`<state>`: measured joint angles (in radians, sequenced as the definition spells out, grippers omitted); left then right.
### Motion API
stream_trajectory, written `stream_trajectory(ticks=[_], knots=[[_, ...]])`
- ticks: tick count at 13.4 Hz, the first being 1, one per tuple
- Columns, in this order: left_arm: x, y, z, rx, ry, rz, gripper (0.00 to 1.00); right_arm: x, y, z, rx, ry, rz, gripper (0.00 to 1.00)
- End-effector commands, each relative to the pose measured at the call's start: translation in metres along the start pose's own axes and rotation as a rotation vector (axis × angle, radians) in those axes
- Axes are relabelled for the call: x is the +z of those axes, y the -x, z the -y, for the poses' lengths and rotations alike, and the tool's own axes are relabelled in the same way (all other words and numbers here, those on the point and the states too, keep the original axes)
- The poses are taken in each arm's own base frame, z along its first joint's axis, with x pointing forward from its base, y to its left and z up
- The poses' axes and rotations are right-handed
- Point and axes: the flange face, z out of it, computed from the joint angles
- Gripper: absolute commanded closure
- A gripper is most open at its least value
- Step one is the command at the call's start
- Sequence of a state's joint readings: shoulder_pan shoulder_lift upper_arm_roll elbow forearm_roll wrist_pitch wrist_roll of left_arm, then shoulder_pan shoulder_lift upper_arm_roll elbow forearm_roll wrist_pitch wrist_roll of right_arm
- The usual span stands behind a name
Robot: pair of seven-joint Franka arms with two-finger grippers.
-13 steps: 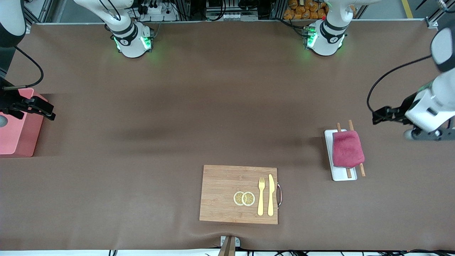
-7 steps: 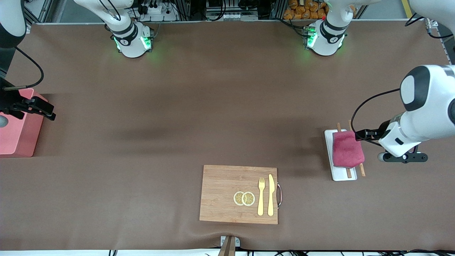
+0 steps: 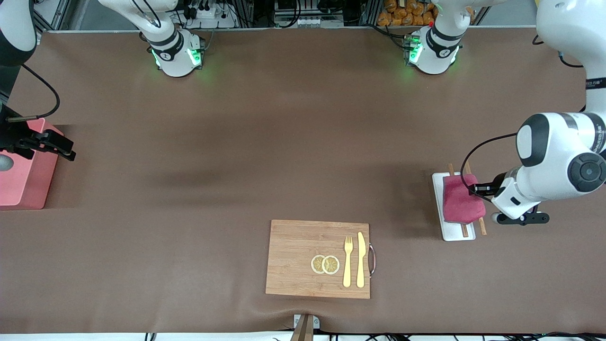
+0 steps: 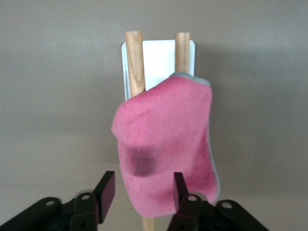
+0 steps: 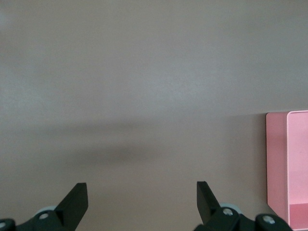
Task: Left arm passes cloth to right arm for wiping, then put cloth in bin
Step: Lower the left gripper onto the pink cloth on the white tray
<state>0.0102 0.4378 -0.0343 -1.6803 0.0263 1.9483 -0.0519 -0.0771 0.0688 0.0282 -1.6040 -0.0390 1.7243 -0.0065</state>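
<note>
Cloth (image 3: 461, 203): draped on tray sticks. My left gripper (image 4: 143, 192) has come down, fingers straddling its edge, not yet pinched; pickup imminent. Right gripper (image 5: 142, 199) waits released beside the bin (image 3: 21, 175).

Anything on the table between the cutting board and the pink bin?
No. In the front view the stretch of brown table between the wooden cutting board and the bin is bare.

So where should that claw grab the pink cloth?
Probably the cloth's loose hanging edge, coming down from above at the left arm's end of the table. It drapes over two wooden sticks above a white tray, so that edge hangs free, and the left gripper's fingers already straddle it.
</note>
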Motion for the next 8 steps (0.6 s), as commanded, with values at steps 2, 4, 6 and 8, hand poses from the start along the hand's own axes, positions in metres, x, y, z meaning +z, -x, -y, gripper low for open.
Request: stream_trajectory(ticks=[2,4,6,8], knots=[[0.009,-0.003,0.002,-0.022,0.005,0.002,0.47,0.000,0.000,-0.002,0.000,0.000,-0.005,0.00],[0.017,-0.005,0.002,-0.037,0.005,0.011,0.47,0.000,0.000,-0.002,0.000,0.000,-0.005,0.00],[0.017,-0.005,0.002,-0.050,0.006,0.007,0.50,0.000,0.000,-0.002,0.000,0.000,-0.004,0.00],[0.022,-0.006,0.002,-0.050,0.007,0.015,0.54,0.000,0.001,-0.002,-0.001,0.001,-0.004,0.00]])
